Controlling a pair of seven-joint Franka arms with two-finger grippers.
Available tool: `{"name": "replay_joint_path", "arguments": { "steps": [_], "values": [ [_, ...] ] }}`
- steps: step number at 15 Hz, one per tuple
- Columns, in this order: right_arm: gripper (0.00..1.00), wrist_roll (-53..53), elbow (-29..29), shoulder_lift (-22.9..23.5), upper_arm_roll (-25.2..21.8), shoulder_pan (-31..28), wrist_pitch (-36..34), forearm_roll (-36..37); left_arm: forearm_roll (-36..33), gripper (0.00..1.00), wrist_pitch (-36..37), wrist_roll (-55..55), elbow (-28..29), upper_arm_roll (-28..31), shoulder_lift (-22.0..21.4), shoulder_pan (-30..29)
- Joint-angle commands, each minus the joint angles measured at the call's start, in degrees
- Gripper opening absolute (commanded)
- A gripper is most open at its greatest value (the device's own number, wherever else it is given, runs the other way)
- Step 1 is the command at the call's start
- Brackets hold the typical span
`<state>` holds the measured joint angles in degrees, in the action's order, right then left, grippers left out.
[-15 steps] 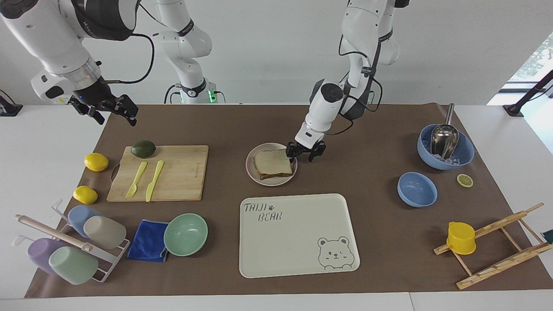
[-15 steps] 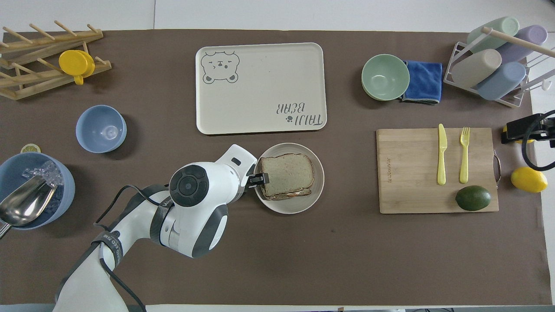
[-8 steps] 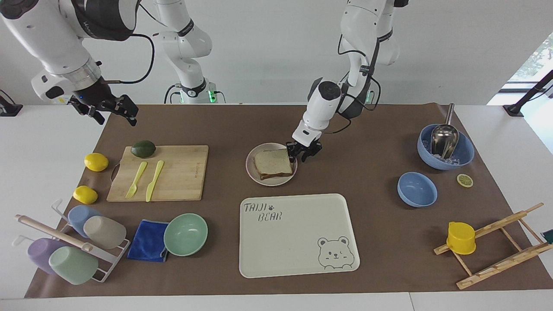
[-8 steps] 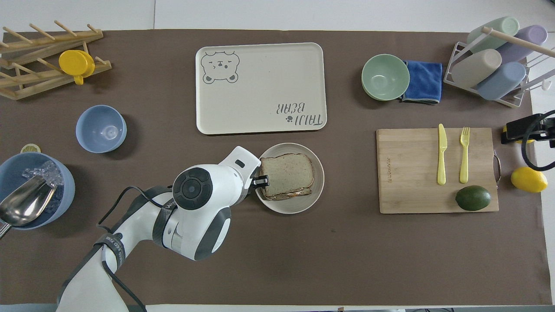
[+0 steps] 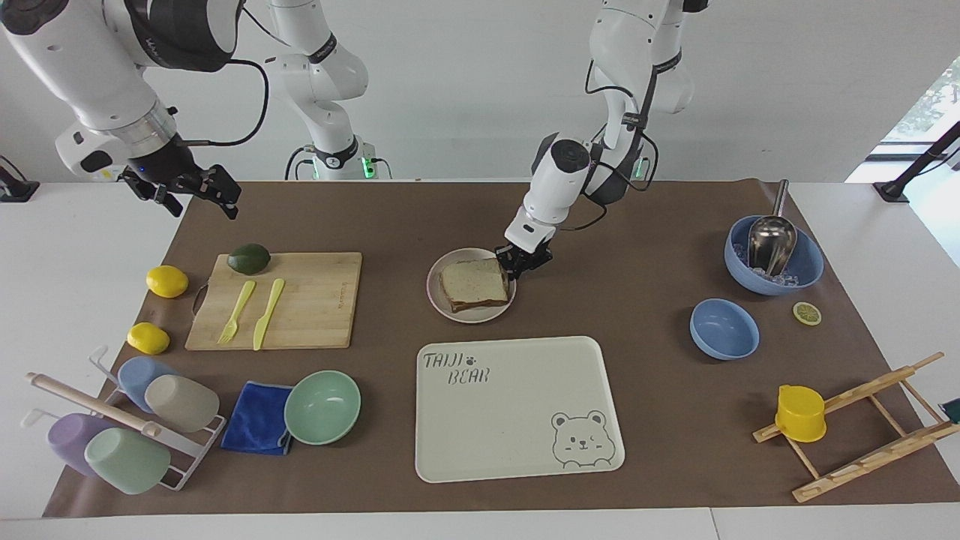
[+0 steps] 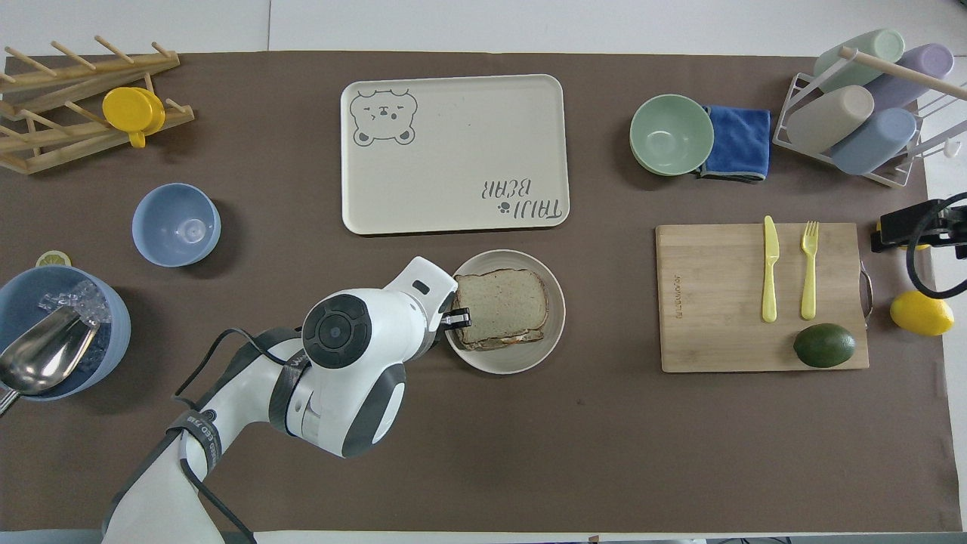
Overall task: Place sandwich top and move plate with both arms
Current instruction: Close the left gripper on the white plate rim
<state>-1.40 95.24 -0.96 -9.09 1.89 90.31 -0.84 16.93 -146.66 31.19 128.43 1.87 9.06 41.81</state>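
The sandwich top (image 5: 472, 283) (image 6: 501, 304), a speckled bread slice, lies flat on the sandwich on the small round plate (image 5: 469, 317) (image 6: 556, 302) in the middle of the table. My left gripper (image 5: 516, 268) (image 6: 458, 317) is down at the plate's rim on the left arm's end, shut on that rim beside the bread. Its wrist hides part of the rim in the overhead view. The right gripper (image 5: 196, 196) (image 6: 906, 229) waits open in the air over the table's edge at the right arm's end, holding nothing.
The bear tray (image 5: 517, 409) lies farther from the robots than the plate. A cutting board (image 5: 300, 300) with avocado, fork and knife, two lemons, a mint bowl (image 5: 322, 406), blue cloth and cup rack fill the right arm's end. Blue bowls (image 5: 724, 328) and a wooden rack sit at the left arm's end.
The left gripper came in against the plate's rim and its fingers closed from open to shut. The right arm has not moved.
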Motion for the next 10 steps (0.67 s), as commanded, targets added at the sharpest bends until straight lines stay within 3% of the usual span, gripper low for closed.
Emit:
{"name": "replay_joint_path", "arguments": {
  "steps": [1,6,10],
  "values": [
    [1.0,-1.1,1.2,-0.8,0.3,-0.5,0.4,-0.9,1.6,0.0,-0.8,-1.1,1.1,0.8,-0.7,1.1],
    [1.0,-0.8,2.0,-1.0,0.3,-0.3,0.5,-0.9,4.1,0.0,-0.4,-1.1,1.0,0.9,-0.7,0.6],
    [1.0,-0.7,2.0,-1.0,0.4,-0.1,0.4,-0.7,5.8,0.0,4.1,-1.2,-2.5,1.4,-1.7,-0.1]
  ]
}}
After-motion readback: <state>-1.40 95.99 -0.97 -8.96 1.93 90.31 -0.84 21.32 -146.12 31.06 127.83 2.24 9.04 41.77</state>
